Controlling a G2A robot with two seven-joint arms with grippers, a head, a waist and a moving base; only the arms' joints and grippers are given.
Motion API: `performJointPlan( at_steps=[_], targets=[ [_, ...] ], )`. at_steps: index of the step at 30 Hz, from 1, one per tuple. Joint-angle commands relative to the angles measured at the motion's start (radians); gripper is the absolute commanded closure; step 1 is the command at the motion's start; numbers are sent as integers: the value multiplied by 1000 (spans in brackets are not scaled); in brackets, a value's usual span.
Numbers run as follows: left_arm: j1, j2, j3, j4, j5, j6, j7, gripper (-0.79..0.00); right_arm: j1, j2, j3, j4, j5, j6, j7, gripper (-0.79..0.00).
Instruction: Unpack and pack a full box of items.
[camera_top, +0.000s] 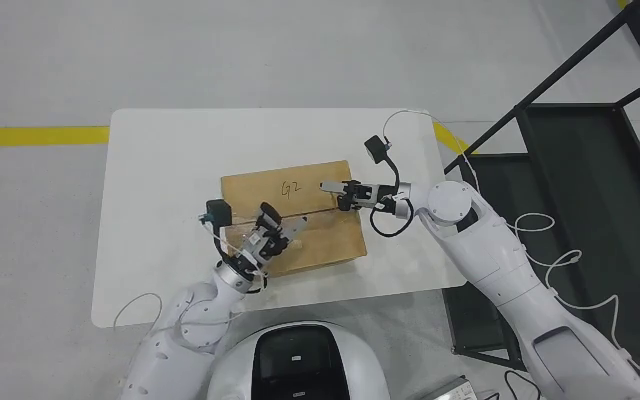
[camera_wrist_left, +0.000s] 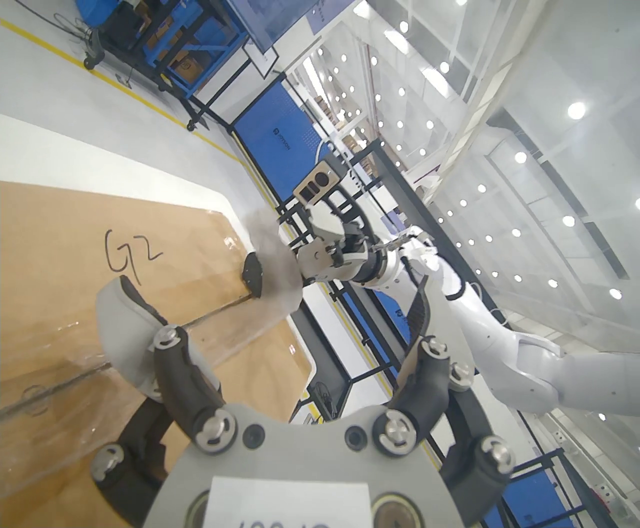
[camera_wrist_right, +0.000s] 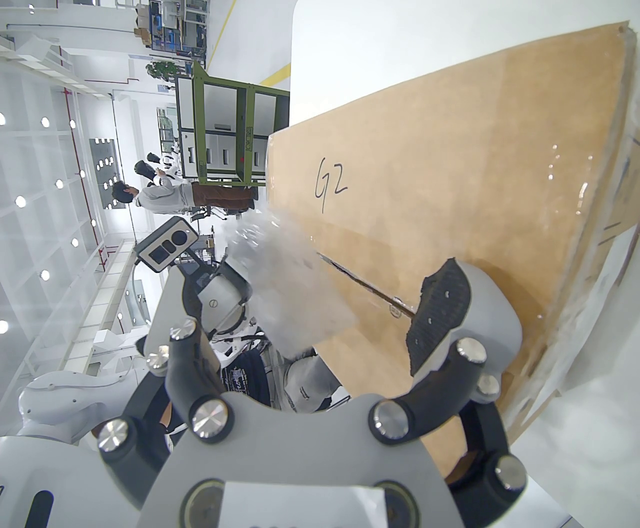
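Note:
A shut cardboard box (camera_top: 290, 215) marked "G2" lies in the middle of the white table (camera_top: 160, 170). Clear tape (camera_wrist_left: 55, 370) runs along its centre seam (camera_top: 305, 213). My left gripper (camera_top: 283, 225) hovers open over the box's near left part, and its fingers (camera_wrist_left: 125, 320) hold nothing. My right gripper (camera_top: 335, 190) is at the seam near the box's right end, open, with one padded finger (camera_wrist_right: 440, 310) close above the cardboard and the other finger raised clear of it. In the left wrist view the right gripper (camera_wrist_left: 270, 272) shows beyond the box edge.
White tabletop stretches around the box on every side. A black metal frame with steps (camera_top: 560, 130) stands just off the table's right edge. A yellow floor line (camera_top: 50, 135) runs past the table's far left.

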Motion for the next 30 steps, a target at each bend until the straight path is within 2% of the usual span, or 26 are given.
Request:
performJointPlan(
  at_steps=[1, 9, 16, 22, 30],
  targets=[
    [14, 2, -25, -20, -42, -24, 21, -785, 0, 0, 0, 0, 0, 0, 0, -785],
    [97, 24, -180, -112, -206, -45, -27, -785, 0, 0, 0, 0, 0, 0, 0, -785],
    [178, 45, -333, -200, -449, 0, -149, -785, 0, 0, 0, 0, 0, 0, 0, -785],
    [168, 61, -475, -209, -678, 130, -298, -785, 0, 0, 0, 0, 0, 0, 0, -785],
    [117, 81, -623, -145, -835, 265, -454, -785, 0, 0, 0, 0, 0, 0, 0, -785]
  ],
)
